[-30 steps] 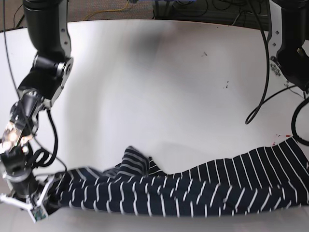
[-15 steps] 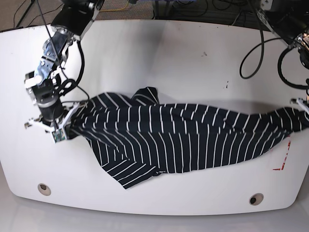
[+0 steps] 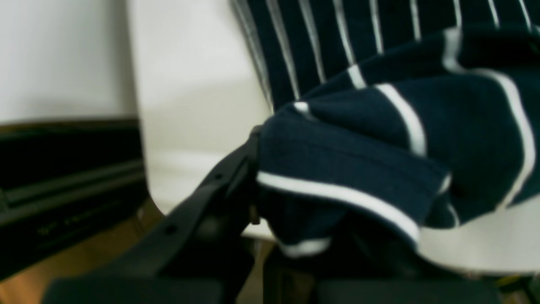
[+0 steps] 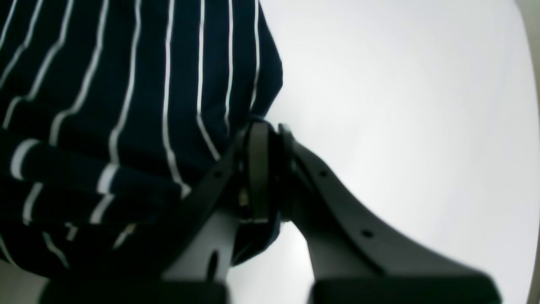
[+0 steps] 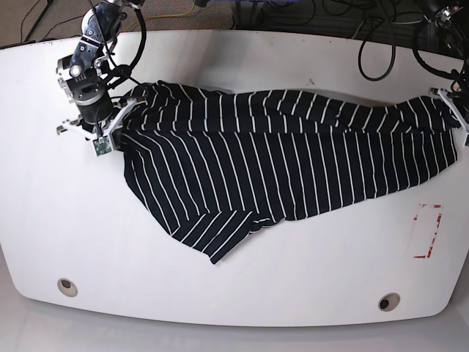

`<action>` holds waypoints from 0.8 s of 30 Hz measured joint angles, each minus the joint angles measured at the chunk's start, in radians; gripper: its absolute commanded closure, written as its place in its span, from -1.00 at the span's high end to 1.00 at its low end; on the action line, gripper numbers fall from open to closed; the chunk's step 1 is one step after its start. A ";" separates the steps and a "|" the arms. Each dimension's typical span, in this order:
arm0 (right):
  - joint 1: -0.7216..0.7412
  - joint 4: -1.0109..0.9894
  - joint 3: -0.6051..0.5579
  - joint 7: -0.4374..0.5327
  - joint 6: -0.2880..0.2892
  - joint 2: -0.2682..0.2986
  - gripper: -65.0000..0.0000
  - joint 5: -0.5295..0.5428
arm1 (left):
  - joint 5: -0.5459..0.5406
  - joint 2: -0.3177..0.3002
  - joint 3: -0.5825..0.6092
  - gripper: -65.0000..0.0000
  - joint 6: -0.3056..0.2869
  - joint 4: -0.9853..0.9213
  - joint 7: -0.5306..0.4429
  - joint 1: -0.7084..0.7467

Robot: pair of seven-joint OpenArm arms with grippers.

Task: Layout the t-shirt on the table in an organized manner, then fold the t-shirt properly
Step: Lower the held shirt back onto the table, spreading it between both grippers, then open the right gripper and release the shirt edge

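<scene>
The t-shirt (image 5: 278,154), dark navy with thin white stripes, lies stretched left to right across the white table (image 5: 242,293). One loose part hangs down toward the front middle. In the base view my right gripper (image 5: 110,125) is at the shirt's left end, shut on the fabric. The right wrist view shows its black fingers (image 4: 257,169) pinched on the t-shirt (image 4: 126,105) at its edge. My left gripper (image 5: 448,103) holds the shirt's right end near the table's right edge. Up close, that gripper (image 3: 253,169) is shut on a bunched fold of the t-shirt (image 3: 379,139).
Two metal-ringed holes (image 5: 67,286) (image 5: 388,301) sit near the table's front edge. A red-marked rectangle (image 5: 427,231) lies at the right, just below the shirt. Small dark specks (image 5: 311,82) dot the back of the table. Cables hang behind the far edge.
Both grippers have carried the shirt from the front of the table toward the back, keeping hold of its ends. The cloth now lies wider and flatter.
</scene>
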 measured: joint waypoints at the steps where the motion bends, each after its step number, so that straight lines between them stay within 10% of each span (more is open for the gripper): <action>1: -0.011 0.000 0.000 -0.001 0.000 -0.006 -1.00 -0.001 | 0.001 0.001 0.000 -1.00 0.000 0.000 0.000 0.010; 14: -0.080 0.000 -0.002 0.000 0.000 -0.040 -0.93 -0.001 | 0.005 0.000 0.000 -1.00 0.001 0.000 -0.003 0.061; 24: -0.075 0.000 0.047 -0.001 0.000 -0.078 0.29 -0.003 | 0.007 -0.005 0.002 -0.97 0.001 -0.002 -0.001 0.106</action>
